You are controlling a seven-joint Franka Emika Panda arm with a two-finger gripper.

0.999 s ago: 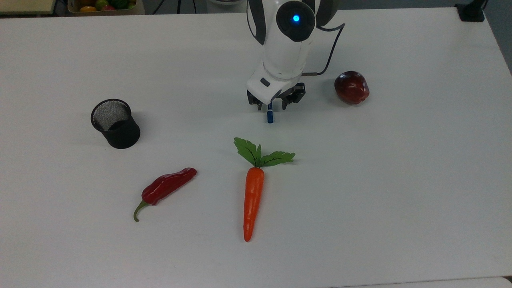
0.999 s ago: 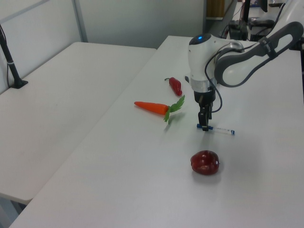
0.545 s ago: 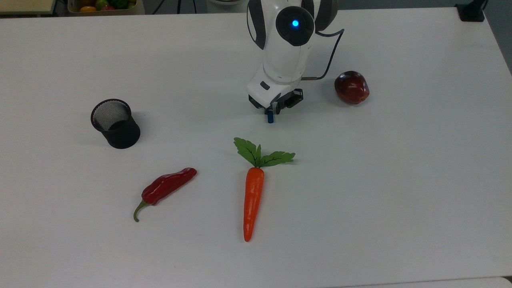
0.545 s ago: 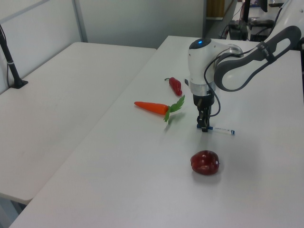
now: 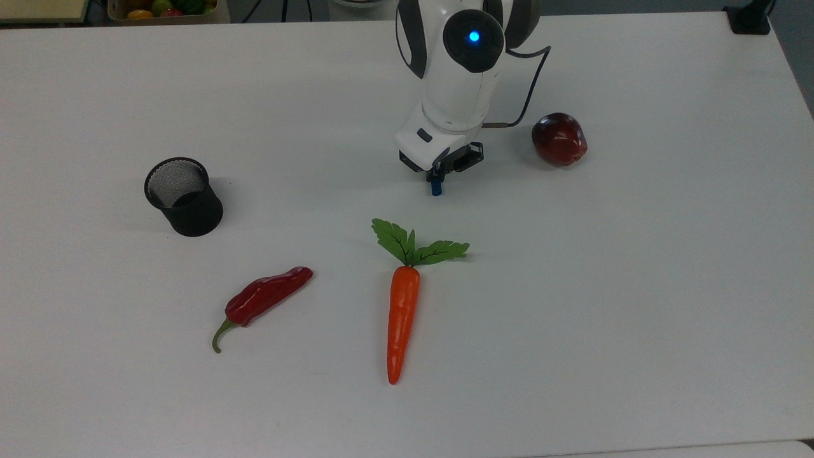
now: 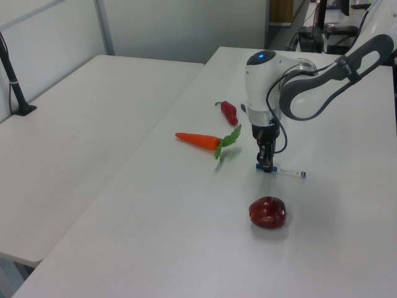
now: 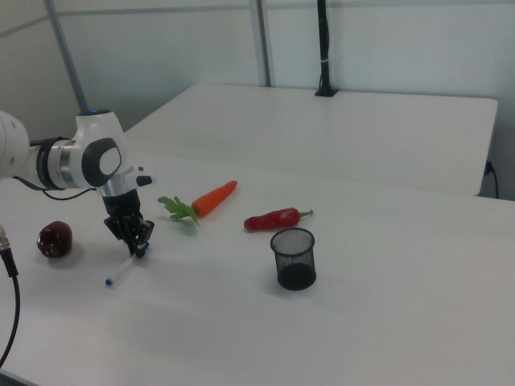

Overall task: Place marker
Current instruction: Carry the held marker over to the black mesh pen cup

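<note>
Left view gives us the gripper [image 6: 267,166] closed on the marker [image 6: 289,172] at its blue cap end. We see its long axis run level along the table [image 6: 186,236], white barrel trailing toward the arm's base edge.

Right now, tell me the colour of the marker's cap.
Blue. The marker's cap shows best in the top view, just below the end effector.

Top view looks steeply down on my surface [image 5: 636,318] from the side opposite my arm's base. Left view sits off one end, angled across, apple [image 6: 268,212] nearest. Right view faces from the other end, mesh cup [image 7: 293,257] nearest. All three share carrot [image 5: 400,318].
</note>
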